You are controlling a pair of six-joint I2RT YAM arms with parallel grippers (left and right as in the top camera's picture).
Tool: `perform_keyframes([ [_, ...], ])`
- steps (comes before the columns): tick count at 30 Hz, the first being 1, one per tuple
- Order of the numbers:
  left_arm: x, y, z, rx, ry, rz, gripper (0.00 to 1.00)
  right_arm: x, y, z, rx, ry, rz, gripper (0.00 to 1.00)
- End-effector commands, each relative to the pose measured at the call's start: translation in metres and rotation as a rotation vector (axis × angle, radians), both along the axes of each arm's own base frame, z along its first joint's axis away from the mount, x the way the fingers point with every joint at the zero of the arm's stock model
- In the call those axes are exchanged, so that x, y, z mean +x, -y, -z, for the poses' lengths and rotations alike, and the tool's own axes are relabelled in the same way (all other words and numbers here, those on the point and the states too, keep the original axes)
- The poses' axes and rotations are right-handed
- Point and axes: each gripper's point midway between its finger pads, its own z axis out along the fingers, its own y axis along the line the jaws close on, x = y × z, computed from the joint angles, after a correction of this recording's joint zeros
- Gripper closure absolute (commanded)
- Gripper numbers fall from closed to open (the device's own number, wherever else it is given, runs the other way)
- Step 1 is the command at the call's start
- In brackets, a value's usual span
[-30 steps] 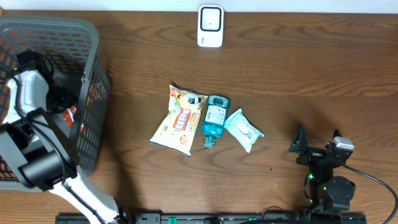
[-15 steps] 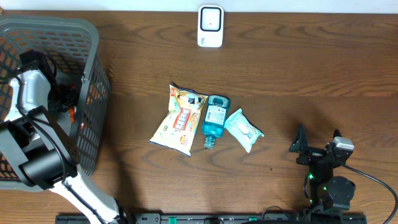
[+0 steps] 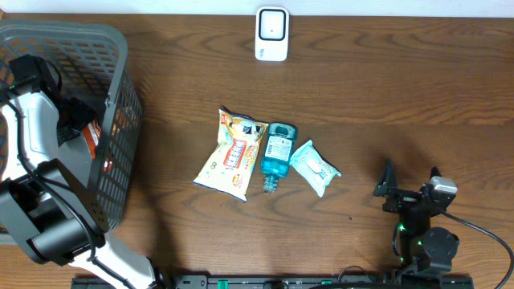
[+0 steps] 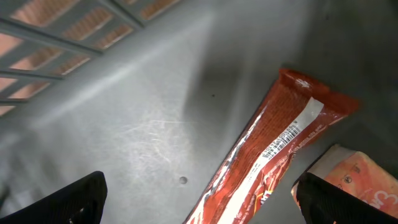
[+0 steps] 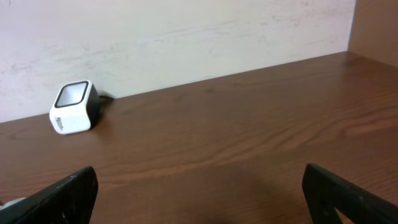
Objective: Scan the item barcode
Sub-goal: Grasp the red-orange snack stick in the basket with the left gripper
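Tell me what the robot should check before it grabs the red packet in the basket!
1. Left gripper open: ok, its jaws stand wide apart.
2. Red packet lined up: ok, its lower end runs between the fingers in the wrist view, not gripped yet.
3. Barcode showing: ok, it faces up on the white label.
4. Orange box out of the way: cannot tell, it lies right beside the packet, near one finger.
5. Scanner in place: ok, it stands at the table's far edge.
6. Right gripper out of the way: ok, it is open at the near right, far from the basket.
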Motion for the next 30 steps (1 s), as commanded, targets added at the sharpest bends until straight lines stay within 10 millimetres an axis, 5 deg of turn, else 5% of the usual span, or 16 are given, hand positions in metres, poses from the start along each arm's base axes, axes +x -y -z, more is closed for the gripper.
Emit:
perform_keyframes([
  [1,-0.001,0.011,0.025,-0.072,-0.040,0.030,0.02,0.000,0.003,0.001,-0.012,-0.002,0.012,0.01],
  [15,-0.003,0.041,0.088,-0.263,-0.155,0.256,0.04,0.000,0.003,0.001,-0.012,-0.002,0.012,0.01],
  [17,-0.008,0.043,0.096,-0.279,-0.183,0.271,0.24,0.000,0.003,0.001,-0.012,-0.002,0.012,0.01],
  [20,-0.020,0.049,0.107,-0.316,-0.235,0.264,0.88,0.000,0.003,0.001,-0.012,-0.002,0.012,0.01],
  [23,-0.031,0.053,0.110,-0.341,-0.279,0.258,0.93,0.000,0.003,0.001,-0.012,-0.002,0.012,0.01],
  [26,-0.036,0.039,0.089,-0.264,-0.291,0.226,0.93,0.000,0.003,0.001,-0.012,-0.002,0.013,0.01],
  [30,-0.035,0.012,0.032,-0.107,-0.226,0.128,0.93,0.000,0.003,0.001,-0.012,-0.002,0.012,0.01],
])
